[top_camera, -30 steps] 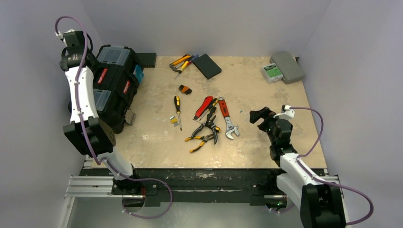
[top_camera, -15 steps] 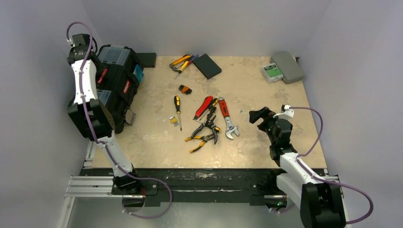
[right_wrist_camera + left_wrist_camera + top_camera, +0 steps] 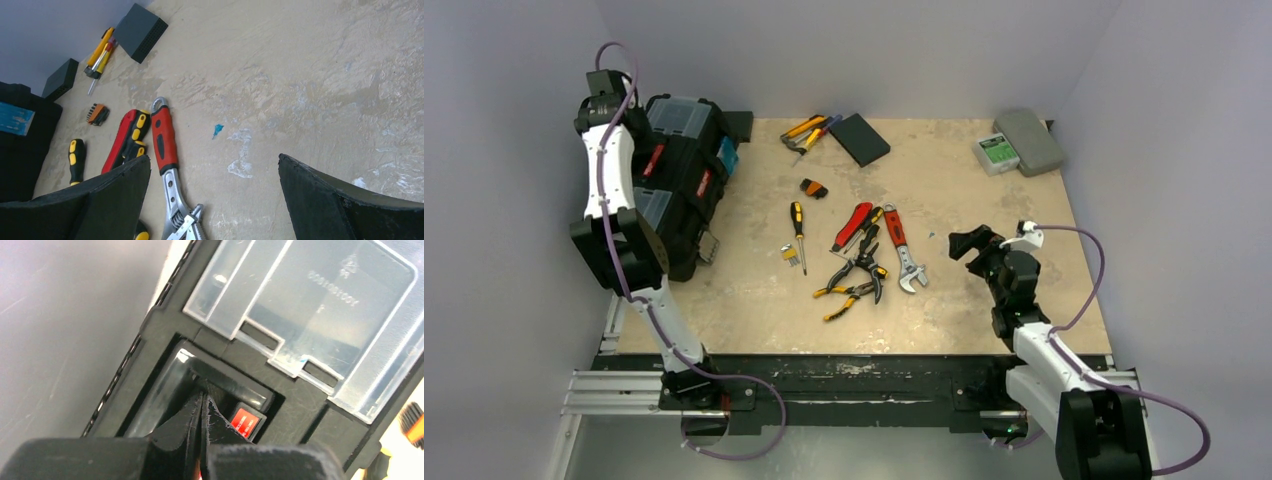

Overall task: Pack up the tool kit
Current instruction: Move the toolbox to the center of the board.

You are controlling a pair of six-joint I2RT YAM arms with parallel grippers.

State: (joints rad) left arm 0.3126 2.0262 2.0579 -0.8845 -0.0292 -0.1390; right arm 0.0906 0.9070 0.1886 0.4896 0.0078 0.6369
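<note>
Tabletop's [image 3: 984, 200] 10 o'clock: wedged left hand [image 3: 201, 407], pressed together, at toolbox [image 3: 686, 170] handle [image 3: 225, 382], likely to shift it; held right hand [image 3: 214, 165] spread at wrench's [image 3: 165, 145] 3 o'clock.

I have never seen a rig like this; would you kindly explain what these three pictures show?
These show two robot arms bolted at the near edge of a table. The overhead picture looks down on the left arm and the right arm. The other two come from a camera on each wrist. The black toolbox stands at the left; loose on the table lie a red wrench, pliers and a screwdriver. The left wrist view shows its jaws shut, tips at the toolbox's handle recess beside a clear lid. The right jaws are wide open above the table, holding nothing.
</note>
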